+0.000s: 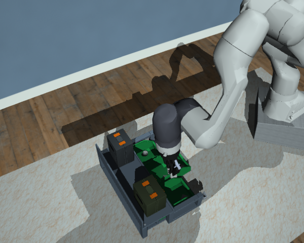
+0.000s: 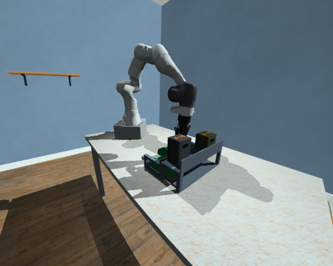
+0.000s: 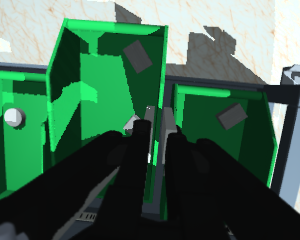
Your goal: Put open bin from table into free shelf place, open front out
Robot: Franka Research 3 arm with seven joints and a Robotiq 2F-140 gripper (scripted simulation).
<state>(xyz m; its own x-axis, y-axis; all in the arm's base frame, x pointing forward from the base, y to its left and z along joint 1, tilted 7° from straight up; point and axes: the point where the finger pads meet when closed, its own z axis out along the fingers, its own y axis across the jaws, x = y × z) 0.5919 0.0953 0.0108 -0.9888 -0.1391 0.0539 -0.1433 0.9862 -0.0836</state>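
The green open bin stands in the middle place of the dark grey shelf, between two other green bins. Its open front reaches farther out over the front lip than theirs. A grey block lies in it. My gripper points down over the bin's right side wall. The fingers straddle that wall, a little apart, with small gaps on both sides. The left neighbour bin holds a grey ball. The right neighbour bin holds a grey block.
A dark grey box and an olive box stand on the shelf's upper board behind the bins. The arm's base block stands at the table's back. A wall shelf hangs far off.
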